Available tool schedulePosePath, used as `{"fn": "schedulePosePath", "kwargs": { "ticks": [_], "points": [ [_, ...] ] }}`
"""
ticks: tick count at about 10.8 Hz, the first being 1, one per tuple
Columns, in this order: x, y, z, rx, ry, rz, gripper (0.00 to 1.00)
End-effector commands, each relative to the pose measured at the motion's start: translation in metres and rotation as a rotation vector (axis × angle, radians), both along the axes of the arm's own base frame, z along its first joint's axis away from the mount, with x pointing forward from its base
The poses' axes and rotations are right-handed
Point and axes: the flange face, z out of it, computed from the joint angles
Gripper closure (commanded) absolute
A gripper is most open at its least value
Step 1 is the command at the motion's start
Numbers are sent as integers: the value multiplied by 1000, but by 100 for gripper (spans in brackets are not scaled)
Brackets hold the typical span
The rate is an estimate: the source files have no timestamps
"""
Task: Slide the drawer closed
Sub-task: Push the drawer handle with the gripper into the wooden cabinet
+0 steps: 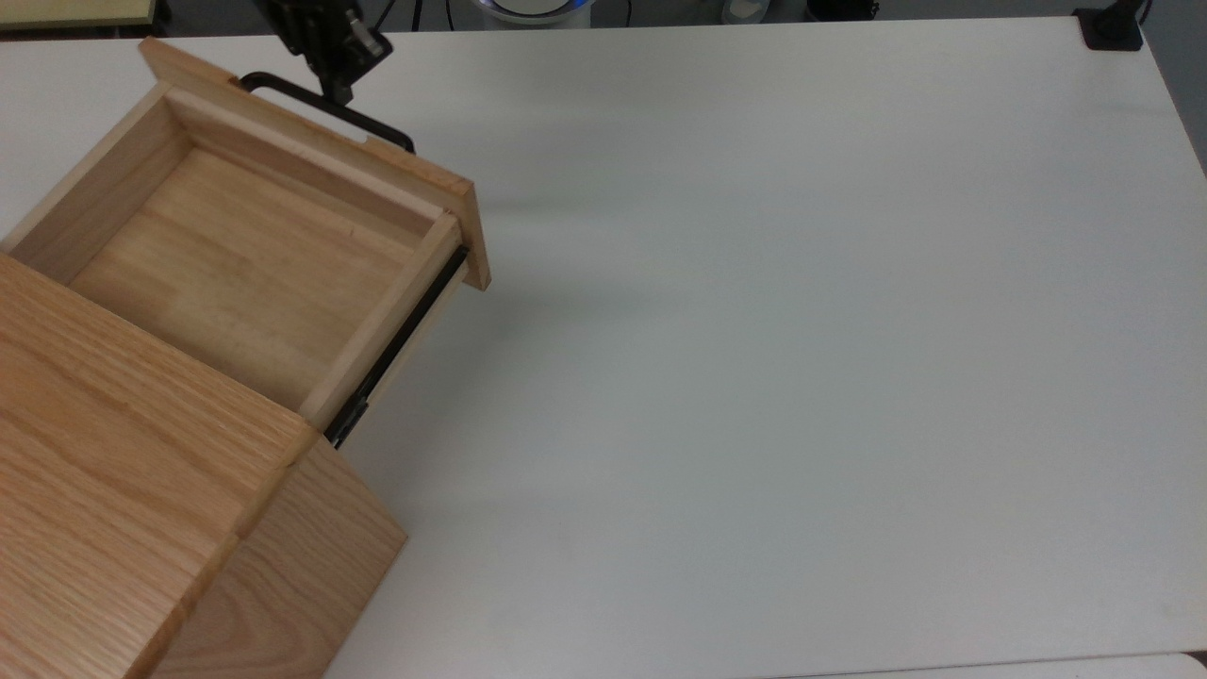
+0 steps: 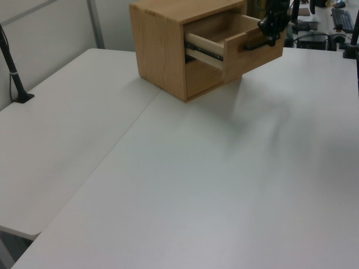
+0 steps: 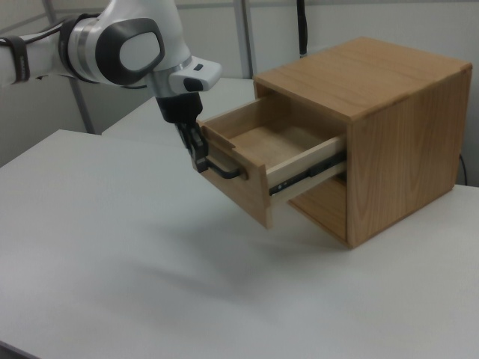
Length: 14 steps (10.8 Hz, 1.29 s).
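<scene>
Gripper [image 3: 200,159] sits at the drawer's [image 1: 236,255] black bar handle [image 1: 325,108], fingertips down on or against the bar; the fingers are closed. Contact looks likely in the right view, but touching versus just beside is not certain.

Key relation: drawer lies directly beyond the gripper, toward the cabinet [image 3: 389,127]. Handle's long axis runs across the front panel [image 3: 236,183], square to the slide rails [image 1: 401,339], so the closing push should run along the rails, into the cabinet body (judgement, not observed).

Drawer is pulled well out, tray interior open to the top view, and looks empty. Cabinet stands on the white table [image 1: 801,377].

View differences:
- top view: rail line and the diagonal slide direction, toward the top view's lower left.
- right view: arm [image 3: 112,48] and wrist reaching down at the handle's end on the right view's left.
- left view: gripper [image 2: 272,25] dark against the front panel, detail poor.
</scene>
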Motion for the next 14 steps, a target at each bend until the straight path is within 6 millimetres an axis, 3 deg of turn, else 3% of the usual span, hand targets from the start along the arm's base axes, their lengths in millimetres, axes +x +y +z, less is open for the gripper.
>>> {"fn": "schedulePosePath", "kwargs": {
  "ticks": [1, 3, 6, 9, 14],
  "points": [
    [0, -17, 11, -17, -127, -65, 100],
    [21, -20, 11, -47, -232, -53, 100],
    [51, -26, -5, -117, -293, -56, 100],
    [47, -34, 4, -122, -301, -82, 100],
    [72, -36, -22, -146, -296, -129, 100]
  ]
}}
